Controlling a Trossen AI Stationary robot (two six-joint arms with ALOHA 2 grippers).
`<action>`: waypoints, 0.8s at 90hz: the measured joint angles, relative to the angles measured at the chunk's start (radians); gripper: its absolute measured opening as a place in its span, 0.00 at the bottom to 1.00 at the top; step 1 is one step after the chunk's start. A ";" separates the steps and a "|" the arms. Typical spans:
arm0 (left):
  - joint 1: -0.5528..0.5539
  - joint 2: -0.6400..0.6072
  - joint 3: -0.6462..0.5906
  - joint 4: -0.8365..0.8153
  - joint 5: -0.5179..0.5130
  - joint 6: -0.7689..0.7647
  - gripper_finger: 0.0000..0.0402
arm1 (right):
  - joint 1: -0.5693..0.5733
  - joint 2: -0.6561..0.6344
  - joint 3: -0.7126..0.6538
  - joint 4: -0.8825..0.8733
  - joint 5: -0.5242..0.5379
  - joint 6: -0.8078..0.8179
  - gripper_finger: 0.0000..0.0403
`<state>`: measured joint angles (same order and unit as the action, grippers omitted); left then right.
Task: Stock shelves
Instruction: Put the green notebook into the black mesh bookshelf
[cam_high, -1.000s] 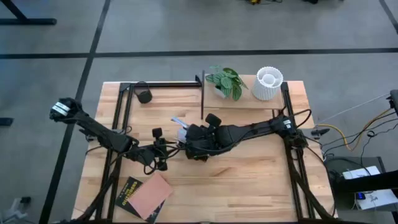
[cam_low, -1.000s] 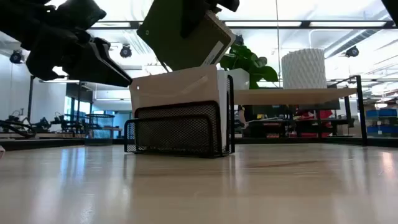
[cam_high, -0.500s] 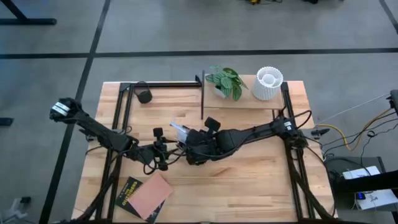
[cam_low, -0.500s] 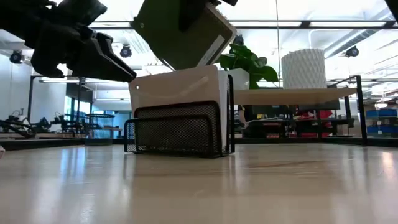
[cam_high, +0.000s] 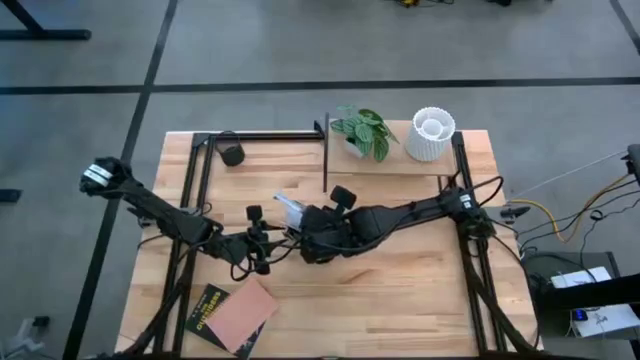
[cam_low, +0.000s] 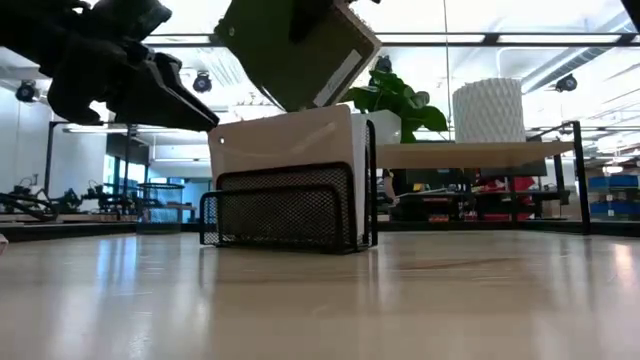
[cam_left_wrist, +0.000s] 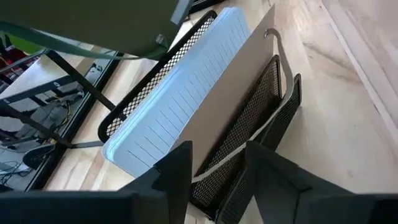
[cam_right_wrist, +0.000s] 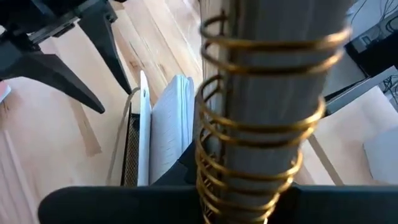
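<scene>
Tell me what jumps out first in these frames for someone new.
The right gripper holds a dark green spiral-bound notebook tilted in the air just above the black mesh rack at mid-table, which already holds a pale notebook. The left gripper hovers open beside the rack. At the back right, a potted plant and a white ribbed vase sit on the shelves.

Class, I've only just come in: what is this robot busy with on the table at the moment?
The right gripper holds a spiral-bound notebook tilted in the air above the black mesh rack, which already has a pale notebook standing in it. The left gripper hovers beside the rack, fingers apart, holding nothing. Another book lies flat near the table's front edge.
</scene>
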<state>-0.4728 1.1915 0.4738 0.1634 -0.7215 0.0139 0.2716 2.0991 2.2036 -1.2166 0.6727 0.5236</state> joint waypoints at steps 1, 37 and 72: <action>0.000 0.000 0.000 0.001 0.001 0.000 0.32 | 0.001 0.000 0.000 0.000 0.000 0.000 0.02; 0.002 0.000 -0.006 0.002 0.002 -0.005 0.27 | 0.003 -0.004 0.000 0.001 0.001 -0.001 0.02; 0.004 0.000 -0.006 0.002 0.002 -0.005 0.27 | 0.006 -0.015 0.000 0.002 0.001 0.000 0.02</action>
<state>-0.4689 1.1915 0.4679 0.1650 -0.7194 0.0093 0.2771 2.0842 2.2036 -1.2150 0.6739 0.5238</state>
